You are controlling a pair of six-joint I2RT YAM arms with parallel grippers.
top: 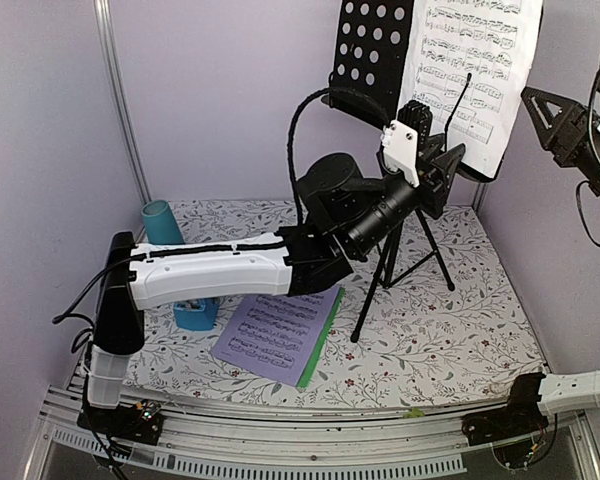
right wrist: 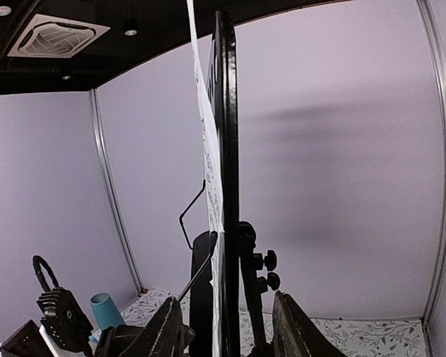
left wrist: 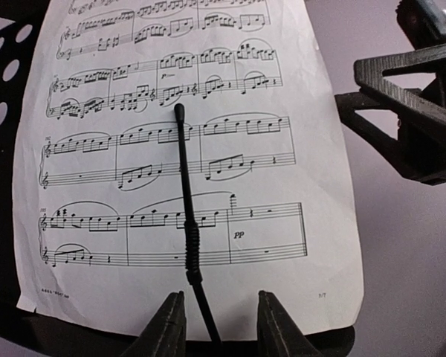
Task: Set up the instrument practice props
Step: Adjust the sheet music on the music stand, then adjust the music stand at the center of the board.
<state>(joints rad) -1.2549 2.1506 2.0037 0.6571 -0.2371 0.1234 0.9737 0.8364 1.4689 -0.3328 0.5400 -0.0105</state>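
The black tripod music stand rises at the back of the table, its perforated desk up high. A white sheet-music page leans on the desk, with a thin black retaining wire lying over it. My left gripper is open at the desk's lower lip, its fingers either side of the wire without touching it. My right gripper hangs open to the right of the desk, sighting it edge-on, with nothing held. A second page with a green edge lies flat on the table. The blue metronome sits partly hidden under the left arm.
A teal cup stands at the back left near the wall. The stand's tripod legs spread over the floral tablecloth at centre right. Lilac walls close in the back and both sides. My right gripper's fingers show close to the page's right edge.
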